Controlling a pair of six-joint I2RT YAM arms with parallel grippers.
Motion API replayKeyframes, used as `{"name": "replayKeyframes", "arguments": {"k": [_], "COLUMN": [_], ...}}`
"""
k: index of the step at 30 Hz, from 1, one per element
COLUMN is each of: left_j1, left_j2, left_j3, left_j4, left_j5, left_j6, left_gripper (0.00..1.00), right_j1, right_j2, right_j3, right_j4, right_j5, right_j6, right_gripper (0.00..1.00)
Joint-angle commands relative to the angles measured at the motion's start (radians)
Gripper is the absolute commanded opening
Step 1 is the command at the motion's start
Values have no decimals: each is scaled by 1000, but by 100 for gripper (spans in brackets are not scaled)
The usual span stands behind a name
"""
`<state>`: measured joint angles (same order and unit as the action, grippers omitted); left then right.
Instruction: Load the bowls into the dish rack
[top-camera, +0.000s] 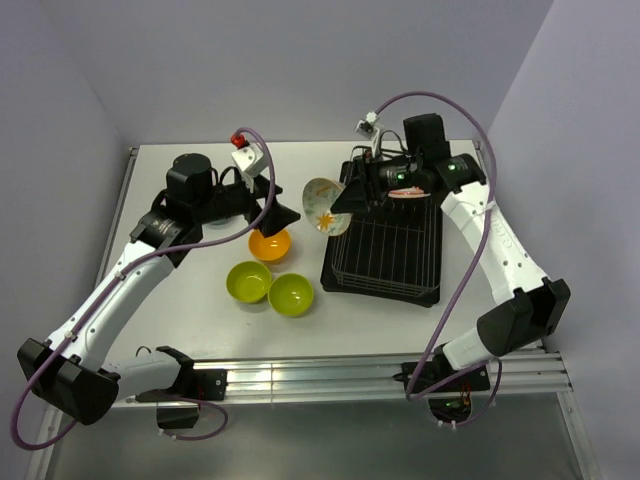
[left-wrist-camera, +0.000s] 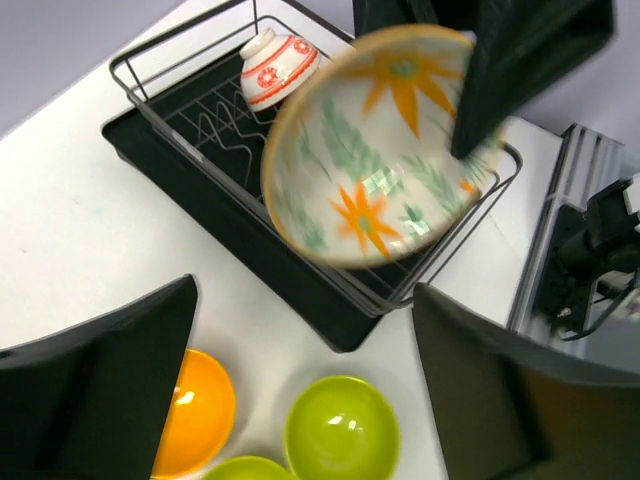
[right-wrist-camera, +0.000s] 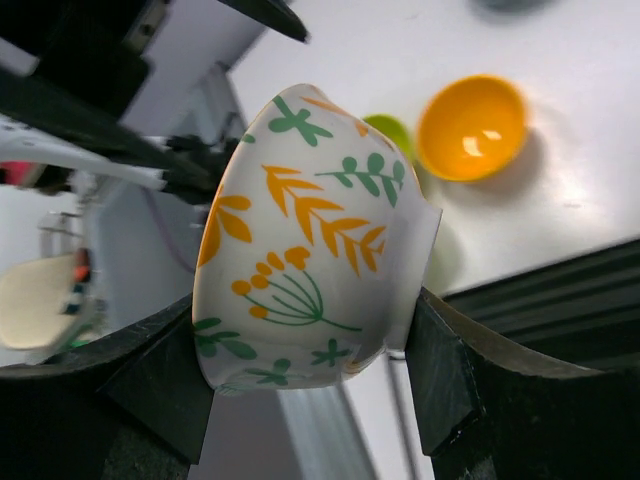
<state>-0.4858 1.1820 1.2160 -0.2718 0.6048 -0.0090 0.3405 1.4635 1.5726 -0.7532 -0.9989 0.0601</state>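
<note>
1. Gripping the cream-white round plastic bowl with orange and green leaf marks (right-wrist-camera: 300, 250), the right tool (right-wrist-camera: 305, 365) has both jaws pressed on its sides, with the bowl tipped on edge.
2. The bowl hangs right at the left rim of the rectangular black wire dish rack (top-camera: 385, 262), not inside yet.
3. A small red-and-white patterned bowl (left-wrist-camera: 278, 68) already sits in the rack.
4. The left tool (left-wrist-camera: 300, 400) is spread wide and empty above the round orange plastic bowl (top-camera: 270, 244) and two lime green plastic bowls (top-camera: 248, 281) on the white counter (top-camera: 200, 320).
5. Looks like the cream bowl is mid-load. Next it needs carrying over the tines, lowering edge-on, then letting go.
</note>
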Motion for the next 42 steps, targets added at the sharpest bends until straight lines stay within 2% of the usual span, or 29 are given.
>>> {"name": "replayKeyframes", "arguments": {"k": [1,6,15,28,42], "left_j1": [1,19,216,299,348], "left_j2": [-16,-5,47,-2,-24], "left_j3": [53,63,70,-22,-67], "left_j4": [-27,-35,-9,9,23], "left_j5": [-28,-4,154,156,188], "left_j6": [-57,-153,-333,-335,-322], "left_gripper": [98,100,99,100,100], "right_j1": [-63,-127,-169,-169,-135], "right_j2": [40,107,202,322,411], "right_j3": [154,289,362,342,299], "right_j4": [-155,-276,-273,-120,43], "right_j5": [58,170,405,621,726], "right_j6": [-247,-469,-707,-868,-977], "right_gripper": [0,0,0,0,0]}}
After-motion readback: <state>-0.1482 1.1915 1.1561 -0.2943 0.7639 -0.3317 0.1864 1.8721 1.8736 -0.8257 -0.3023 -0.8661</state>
